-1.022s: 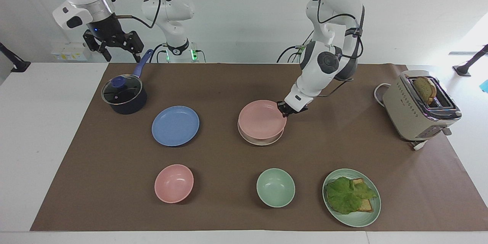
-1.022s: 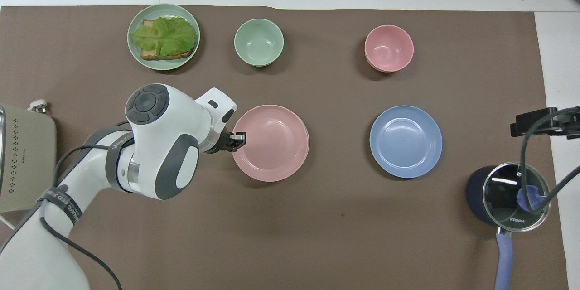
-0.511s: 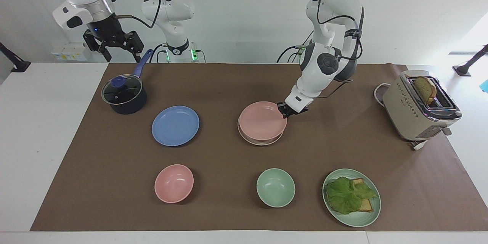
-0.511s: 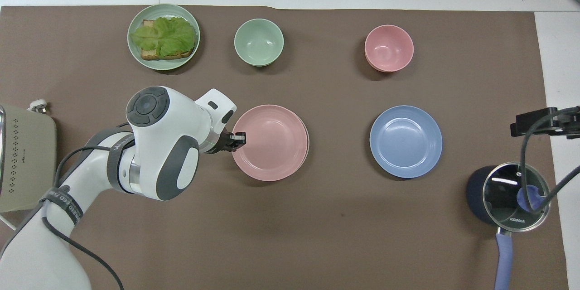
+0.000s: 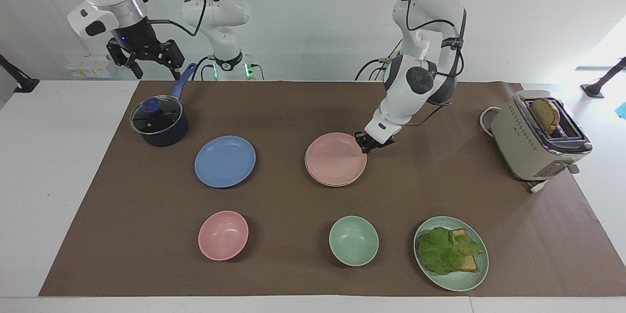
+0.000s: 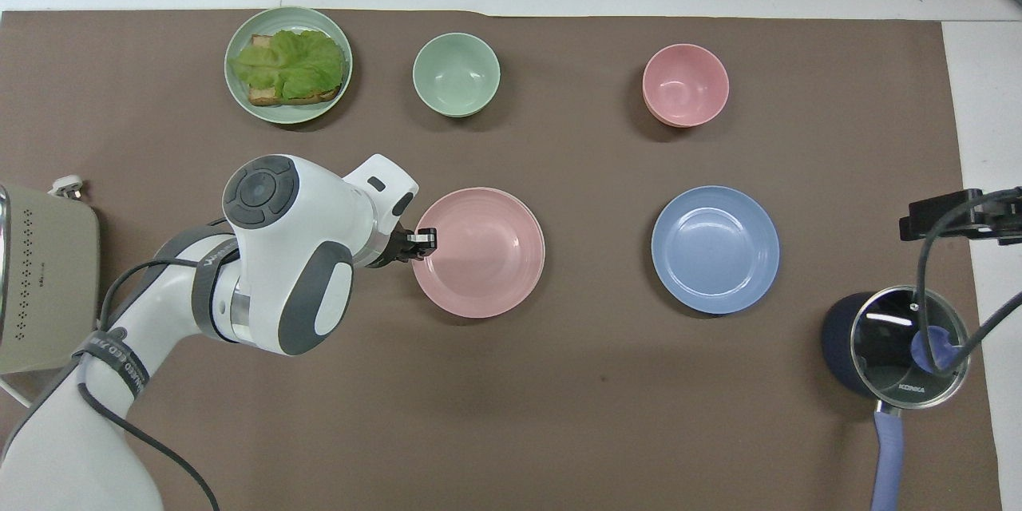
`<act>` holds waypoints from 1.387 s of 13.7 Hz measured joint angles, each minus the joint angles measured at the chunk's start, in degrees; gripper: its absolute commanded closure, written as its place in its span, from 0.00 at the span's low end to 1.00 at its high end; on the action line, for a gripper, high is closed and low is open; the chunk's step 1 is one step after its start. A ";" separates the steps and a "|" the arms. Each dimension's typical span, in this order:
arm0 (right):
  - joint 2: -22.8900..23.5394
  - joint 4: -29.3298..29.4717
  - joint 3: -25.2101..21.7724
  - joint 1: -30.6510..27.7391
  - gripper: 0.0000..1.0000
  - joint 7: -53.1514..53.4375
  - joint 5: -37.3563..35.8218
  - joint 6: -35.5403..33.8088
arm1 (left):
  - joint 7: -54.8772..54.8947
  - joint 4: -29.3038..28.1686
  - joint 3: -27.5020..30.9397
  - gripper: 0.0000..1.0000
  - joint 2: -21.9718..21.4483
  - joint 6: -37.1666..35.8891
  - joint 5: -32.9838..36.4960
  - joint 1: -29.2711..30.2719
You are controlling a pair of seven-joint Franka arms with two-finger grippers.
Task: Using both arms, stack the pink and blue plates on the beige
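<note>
- Facing view: the pink plate (image 5: 335, 158) lies on the beige plate (image 5: 337, 184), of which only a thin rim shows. The left gripper (image 5: 367, 144) is at the pink plate's edge; whether its fingers are apart or closed on the rim cannot be told. If it lifts while gripping, it may drag the plate off the stack.
- The right gripper (image 5: 146, 56), fingers apart, waits high up beside the pot (image 5: 159, 122).
- Overhead view: the blue plate (image 6: 715, 248) lies flat on the mat, beside the stack toward the right arm's end. The right gripper may knock the pot on its way down.
</note>
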 measured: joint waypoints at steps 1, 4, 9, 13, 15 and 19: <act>0.00 0.00 0.00 0.00 0.00 0.00 0.00 0.00 | -0.02 0.00 0.00 0.00 0.00 0.04 0.00 0.00; 0.00 0.00 0.00 0.00 0.00 0.00 0.00 0.00 | -0.02 0.69 0.78 0.00 -0.35 -0.80 0.00 0.32; 0.00 0.00 0.00 0.00 0.00 0.00 0.00 0.00 | 3.15 10.90 2.13 0.00 -4.48 -20.09 5.54 11.00; 0.00 0.00 0.00 0.00 0.00 0.00 0.00 0.00 | 13.67 17.39 2.43 0.00 -7.69 -30.59 10.05 19.60; 0.00 0.00 0.00 0.00 0.00 0.00 0.00 0.00 | 16.97 22.64 2.48 0.00 -8.22 -36.30 13.52 21.06; 0.00 0.00 0.00 0.00 0.00 0.00 0.00 0.00 | 17.22 28.93 2.29 0.00 -9.88 -41.38 14.49 21.06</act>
